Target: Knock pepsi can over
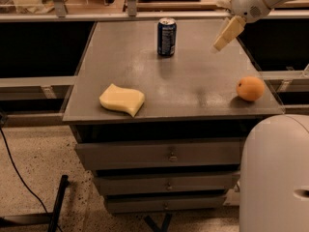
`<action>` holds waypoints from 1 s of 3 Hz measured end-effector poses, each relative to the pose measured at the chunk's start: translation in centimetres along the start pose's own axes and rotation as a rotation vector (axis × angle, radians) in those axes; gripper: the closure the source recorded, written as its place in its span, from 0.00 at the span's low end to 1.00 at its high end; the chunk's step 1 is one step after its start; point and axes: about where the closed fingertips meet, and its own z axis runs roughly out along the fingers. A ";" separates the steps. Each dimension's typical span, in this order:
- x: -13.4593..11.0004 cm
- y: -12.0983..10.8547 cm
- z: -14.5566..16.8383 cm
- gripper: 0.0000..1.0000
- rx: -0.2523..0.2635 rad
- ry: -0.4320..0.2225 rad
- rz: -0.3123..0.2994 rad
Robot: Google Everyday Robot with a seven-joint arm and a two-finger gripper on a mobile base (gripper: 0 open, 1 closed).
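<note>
Nearest, at the lower right, stands a rounded white plastic robot body (275, 173). A thin black cable (17, 175) trails over the speckled floor at the lower left. Behind these is a grey metal cabinet with three drawers (169, 154), and its flat grey top (193, 76) bears three things.

Close to the front edge, left of centre, lies a pale yellow, wavy-edged sponge (122, 99). A round orange fruit (250, 88) rests near the front right corner, well apart from the sponge.

Farther back, about midway across the top, the dark blue pepsi can with a silver rim (166, 36) stands upright, touching nothing else.

To the can's right, and apart from it, the cream-coloured gripper (219, 43) hangs above the rear right part of the top. It slants down and to the left from a white arm (256, 1) that enters at the upper right corner. It appears as one pale piece, so whether it is parted or closed is not clear from this angle.
</note>
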 end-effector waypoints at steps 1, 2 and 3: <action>0.6 0.0 1.1 0.00 -0.005 -0.029 0.064; 0.5 -0.9 2.6 0.00 0.024 -0.094 0.135; 0.3 -1.6 3.9 0.00 0.054 -0.140 0.178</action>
